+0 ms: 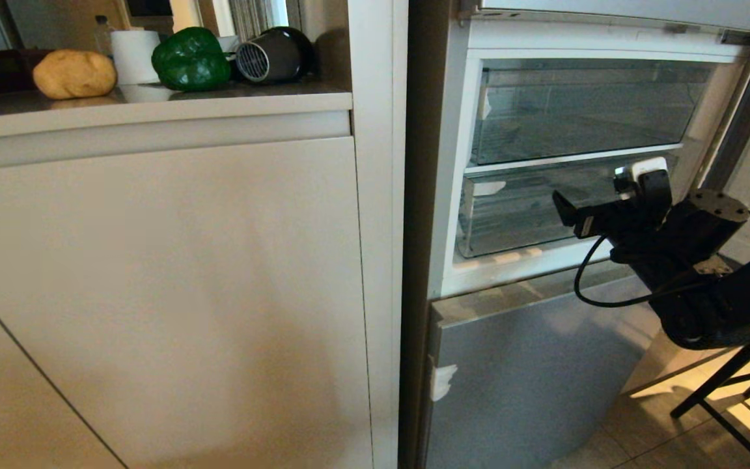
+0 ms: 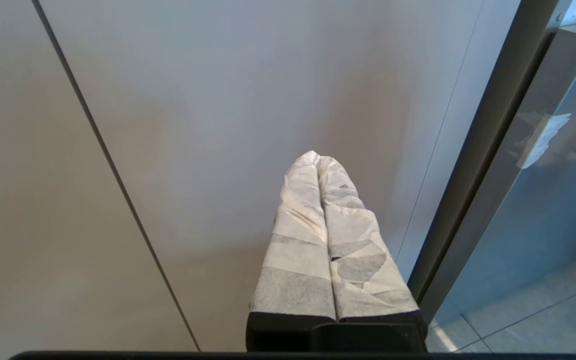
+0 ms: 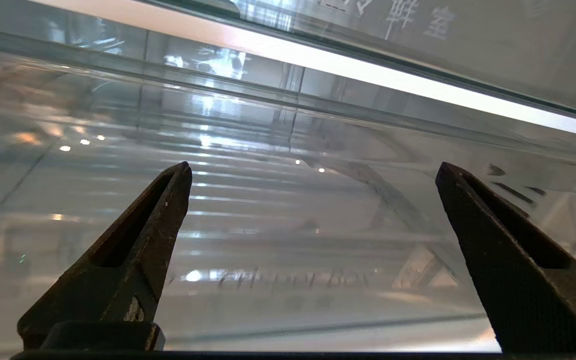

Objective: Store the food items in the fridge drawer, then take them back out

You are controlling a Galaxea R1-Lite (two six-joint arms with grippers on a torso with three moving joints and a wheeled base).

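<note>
Head view shows the right gripper (image 1: 567, 212), fingers spread wide and empty, just before the lower fridge drawer (image 1: 512, 208), with bell pepper (image 1: 191, 60) and potato (image 1: 74, 73) on the worktop (image 1: 153, 104) far left of it; opening this drawer seems the step, so the fingers next need its front edge.

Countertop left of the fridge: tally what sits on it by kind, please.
Food items: 2, a green bell pepper and a tan potato
Paper rolls: 1, white
Hair dryers: 1, black
Bottles: 1, clear, mostly hidden behind the roll
Total: 5
</note>
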